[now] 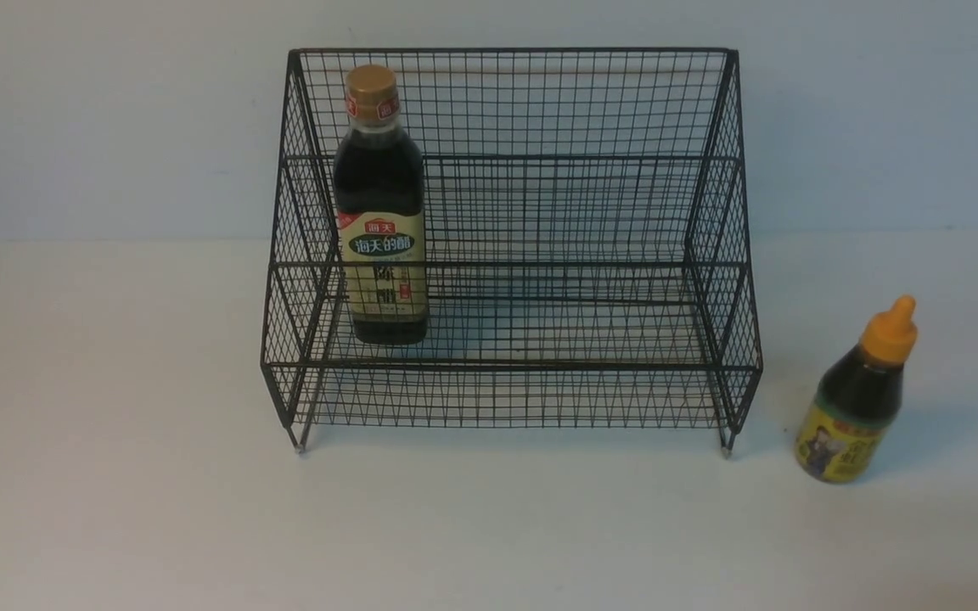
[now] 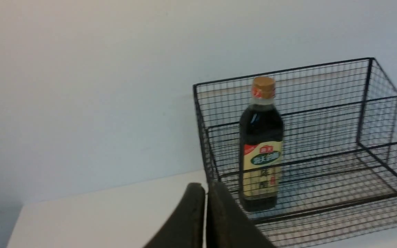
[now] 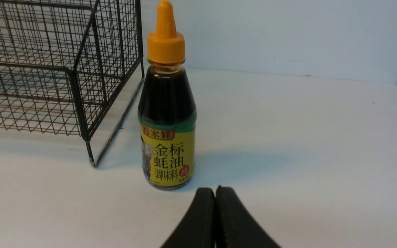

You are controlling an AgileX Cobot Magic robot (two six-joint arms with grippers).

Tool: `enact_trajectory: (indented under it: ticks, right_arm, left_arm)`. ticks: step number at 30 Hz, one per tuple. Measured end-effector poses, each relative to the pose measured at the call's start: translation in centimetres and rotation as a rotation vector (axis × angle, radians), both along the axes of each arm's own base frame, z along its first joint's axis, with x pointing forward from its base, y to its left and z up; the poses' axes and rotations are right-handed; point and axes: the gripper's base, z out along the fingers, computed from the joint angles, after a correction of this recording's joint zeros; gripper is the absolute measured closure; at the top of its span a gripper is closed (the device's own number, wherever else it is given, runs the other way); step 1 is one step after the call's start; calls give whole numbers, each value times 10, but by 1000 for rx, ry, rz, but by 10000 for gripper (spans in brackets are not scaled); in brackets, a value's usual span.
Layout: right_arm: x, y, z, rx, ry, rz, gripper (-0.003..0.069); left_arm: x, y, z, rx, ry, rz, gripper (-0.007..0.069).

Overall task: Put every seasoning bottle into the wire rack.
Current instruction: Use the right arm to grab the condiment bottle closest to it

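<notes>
The left gripper (image 2: 206,188) shows only its two dark fingers (image 2: 187,220), closed against each other with a thin seam between them and nothing held; they broaden toward their bases and taper to rounded tips; the right gripper (image 3: 215,191) sits likewise, its black fingers (image 3: 198,224) meeting flush from tip downward, empty; each pair is cut off by the frame edge in its own wrist view.
</notes>
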Motion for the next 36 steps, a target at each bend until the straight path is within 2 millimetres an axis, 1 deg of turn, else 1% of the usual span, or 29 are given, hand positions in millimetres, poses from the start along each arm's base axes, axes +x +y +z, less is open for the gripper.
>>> enact_trajectory:
  ticks: [1, 2, 3, 4, 5, 6, 7, 8, 9, 10, 12, 13, 14, 36]
  right_arm:
    - [0, 0, 0, 0, 0, 0, 673]
    - [0, 0, 0, 0, 0, 0, 673]
    - [0, 0, 0, 0, 0, 0, 673]
    - [0, 0, 0, 0, 0, 0, 673]
    - [0, 0, 0, 0, 0, 0, 673]
    - [0, 0, 0, 0, 0, 0, 673]
    - [0, 0, 0, 0, 0, 0, 673]
    - [0, 0, 0, 0, 0, 0, 673]
    - [0, 0, 0, 0, 0, 0, 673]
    - [0, 0, 0, 0, 0, 0, 673]
    - [0, 0, 0, 0, 0, 0, 673]
    - [0, 0, 0, 0, 0, 0, 673]
    - [0, 0, 0, 0, 2, 0, 673]
    - [0, 0, 0, 5, 2, -1, 673]
  left_arm:
    - [0, 1, -14, 6, -17, 18, 629]
    - [3, 2, -36, 21, -25, 46, 629]
    - [6, 2, -55, 29, -19, 57, 629]
    - [6, 3, -70, 32, -23, 68, 629]
    - [8, 3, -92, 39, -10, 83, 629]
    - [10, 3, -110, 42, 11, 88, 629]
    - [10, 4, -114, 42, 9, 89, 629]
    - [12, 4, -144, 48, 52, 97, 629]
    - [12, 4, -157, 51, 77, 97, 629]
    - [14, 4, -174, 56, 116, 96, 629]
    - [14, 4, -191, 64, 168, 95, 629]
    - [14, 4, -196, 67, 193, 96, 629]
    - [14, 4, -196, 73, 195, 96, 629]
    - [14, 4, -196, 68, 193, 97, 629]
